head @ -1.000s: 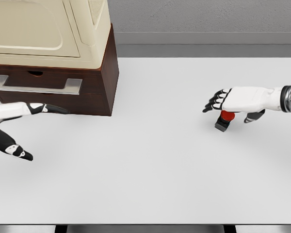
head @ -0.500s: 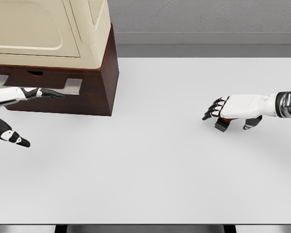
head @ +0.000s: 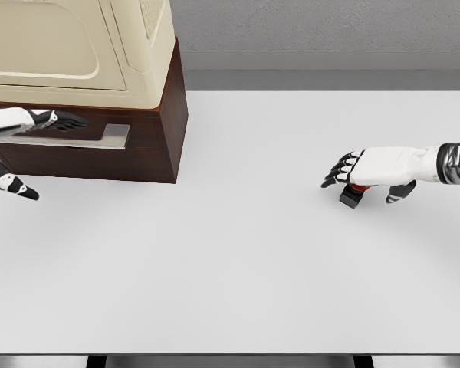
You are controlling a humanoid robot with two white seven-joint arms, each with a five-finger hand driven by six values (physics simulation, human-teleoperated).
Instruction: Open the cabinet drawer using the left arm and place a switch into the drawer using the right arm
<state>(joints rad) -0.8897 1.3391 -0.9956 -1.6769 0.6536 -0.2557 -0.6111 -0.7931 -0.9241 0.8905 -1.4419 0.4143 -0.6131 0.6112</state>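
Directly beneath the right hand (head: 372,170) sits the switch (head: 353,193).

Dark wood cabinet (head: 169,115), seemingly brushed-metal handle (head: 111,136).

You have a broad white table (head: 238,268) filling most of the view — its surface is plain and evenly lit. A cream-coloured appliance (head: 77,46) sits at the upper left, with a recessed panel on its front and a ribbed patch on its side; it runs out of the picture at the top and left. Behind the table you see a grey wall (head: 322,27) — with a paler strip (head: 322,60) along its base.
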